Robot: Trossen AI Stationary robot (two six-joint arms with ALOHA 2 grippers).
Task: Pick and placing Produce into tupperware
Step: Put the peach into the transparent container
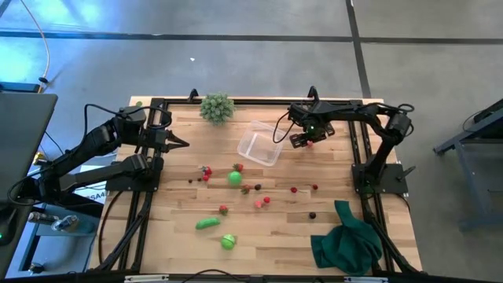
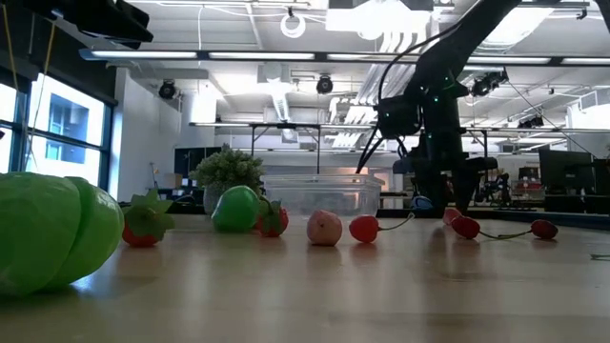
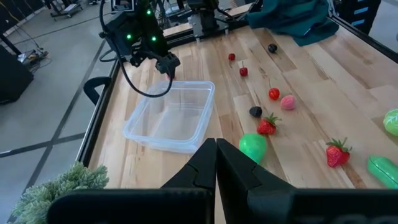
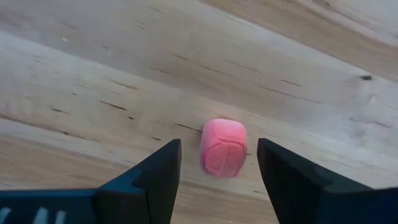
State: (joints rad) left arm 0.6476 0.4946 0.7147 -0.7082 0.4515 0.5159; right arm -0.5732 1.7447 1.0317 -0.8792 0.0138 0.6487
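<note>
Pink produce piece (image 4: 223, 148) lies on bare wooden table (image 4: 93, 68), centre of right wrist frame; blocky, long axis running up-down in that frame, pointing between the fingers. Right gripper (image 4: 219, 163) part open, one finger either side of the piece, gripping nothing.

High view: right gripper (image 1: 305, 138) right of centre, upper half, just beside the tupperware's (image 1: 258, 146) right edge. Other produce scattered lower centre; green oblong piece (image 1: 207, 224) lies nearly left-right.

Left gripper (image 1: 178, 143) at left edge of the table, fingers shut, empty.

partial text "A4" at left in high view, seemingly
</note>
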